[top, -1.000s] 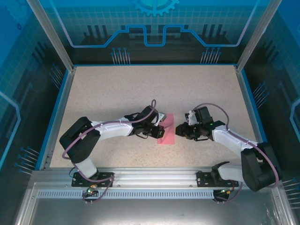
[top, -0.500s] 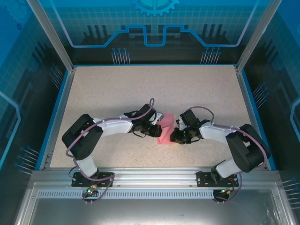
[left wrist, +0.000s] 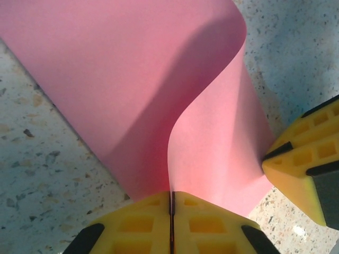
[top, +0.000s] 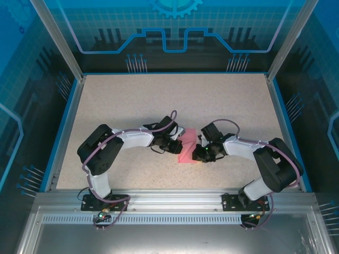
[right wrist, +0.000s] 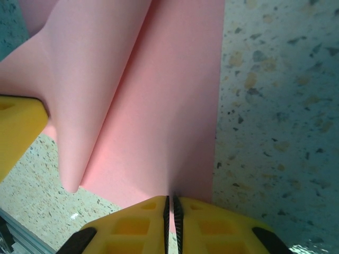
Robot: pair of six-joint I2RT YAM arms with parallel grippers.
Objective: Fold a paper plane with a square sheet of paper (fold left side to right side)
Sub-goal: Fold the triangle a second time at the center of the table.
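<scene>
1. While both arms reach in toward the middle of the table [top: 159,100], the square sheet of paper [top: 186,149] sits right between their tips.
2. Left gripper [left wrist: 171,197]: yellow fingers squeezed together with the sheet's edge pinched in the seam, and the paper curls up off the tabletop in a soft wave.
3. Right gripper [right wrist: 170,200]: still slightly open, fingers around the opposite edge. The paper looks flatter on that side.
4. Each wrist view also catches the other gripper's yellow tip right against the paper.
</scene>
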